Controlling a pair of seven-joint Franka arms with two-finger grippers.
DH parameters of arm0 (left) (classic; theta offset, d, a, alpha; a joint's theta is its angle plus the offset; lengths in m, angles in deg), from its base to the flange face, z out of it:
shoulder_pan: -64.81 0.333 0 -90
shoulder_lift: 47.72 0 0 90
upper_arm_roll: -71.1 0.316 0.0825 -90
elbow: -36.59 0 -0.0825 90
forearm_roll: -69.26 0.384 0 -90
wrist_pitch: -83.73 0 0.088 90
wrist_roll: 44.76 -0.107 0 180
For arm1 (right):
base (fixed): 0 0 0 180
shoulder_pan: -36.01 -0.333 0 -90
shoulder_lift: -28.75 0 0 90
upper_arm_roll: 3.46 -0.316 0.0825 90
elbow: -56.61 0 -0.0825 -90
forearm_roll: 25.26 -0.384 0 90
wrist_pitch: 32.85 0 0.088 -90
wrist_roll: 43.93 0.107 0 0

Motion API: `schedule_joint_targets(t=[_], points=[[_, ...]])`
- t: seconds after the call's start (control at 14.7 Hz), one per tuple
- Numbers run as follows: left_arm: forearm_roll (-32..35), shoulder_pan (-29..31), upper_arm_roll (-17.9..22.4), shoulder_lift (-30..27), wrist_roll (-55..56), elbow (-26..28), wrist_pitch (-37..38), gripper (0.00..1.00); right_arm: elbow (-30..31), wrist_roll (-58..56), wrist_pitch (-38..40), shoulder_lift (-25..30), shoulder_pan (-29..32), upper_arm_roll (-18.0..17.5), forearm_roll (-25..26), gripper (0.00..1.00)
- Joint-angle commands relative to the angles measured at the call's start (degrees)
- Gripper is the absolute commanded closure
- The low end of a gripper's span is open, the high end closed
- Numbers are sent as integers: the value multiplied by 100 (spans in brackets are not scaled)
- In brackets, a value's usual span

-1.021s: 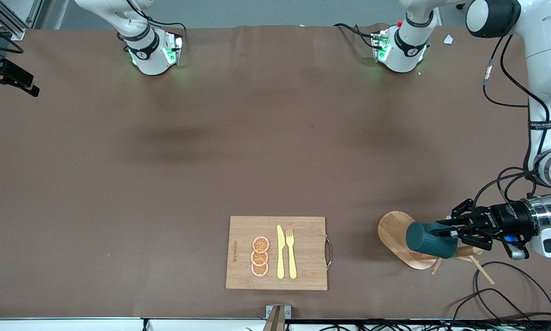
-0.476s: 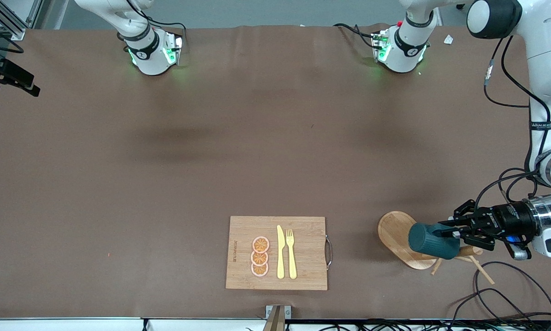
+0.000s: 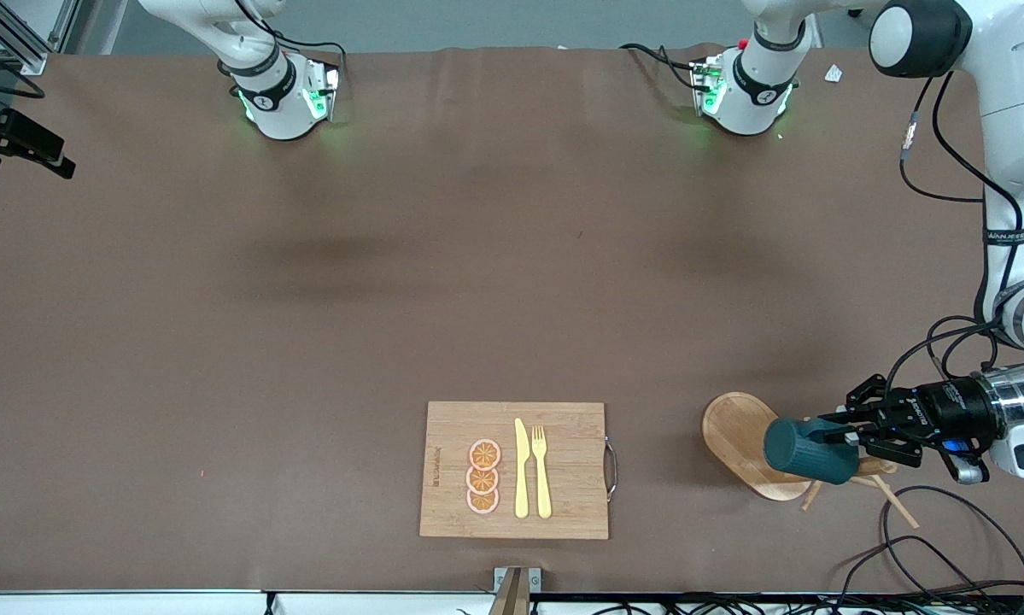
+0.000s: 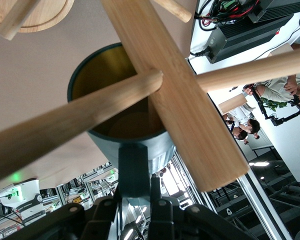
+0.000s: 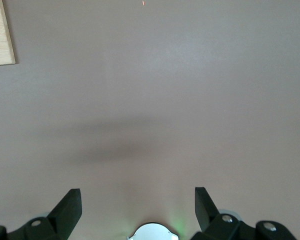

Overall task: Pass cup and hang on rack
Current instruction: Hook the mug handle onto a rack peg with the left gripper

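The dark teal cup (image 3: 809, 450) lies on its side in the air over the rack's oval base (image 3: 736, 436), against the post and pegs (image 3: 883, 491). My left gripper (image 3: 849, 436) is shut on the cup's handle. In the left wrist view the cup's yellow inside (image 4: 107, 85) faces the rack. The post (image 4: 175, 90) and one peg (image 4: 65, 125) cross in front of its mouth. The handle (image 4: 133, 167) sits between the left gripper's (image 4: 142, 189) fingers. My right gripper (image 5: 136, 200) is open and empty over bare table; it is at the left edge of the front view.
A bamboo cutting board (image 3: 563, 504) with a yellow knife, a fork and orange slices lies near the table's front edge; its corner shows in the right wrist view (image 5: 0, 35). Loose black cables (image 3: 930, 530) lie by the rack, nearer the front camera.
My left gripper has carried the cup a little toward the left arm's end of the table and slightly down, closer against the rack's post. The right arm has not moved.
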Motion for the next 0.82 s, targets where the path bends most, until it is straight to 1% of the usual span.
schedule_joint_targets(t=[0.0,0.14,0.2,0.34,0.48,0.54,0.61,0.75], points=[[-143,7,2,31,-163,-43,1,99,51,26,34,111,-26,10,-65,0],[-143,7,2,66,-172,-43,-8,96,51,17,34,111,-26,10,-65,0],[-143,7,2,75,-172,-43,-8,92,51,26,34,111,-26,10,-65,0],[-143,15,2,110,-181,-43,-8,90,51,26,34,111,-26,10,-65,0],[-143,15,2,110,-172,-43,-8,82,51,17,34,111,-26,10,-65,0],[-151,15,2,110,-172,-43,-8,73,51,26,34,111,-26,10,-65,0],[-143,15,2,92,-163,-51,-8,59,51,26,34,111,-26,10,-65,0],[-134,15,2,49,-233,-52,-8,0,51,26,34,102,-26,10,-65,0]])
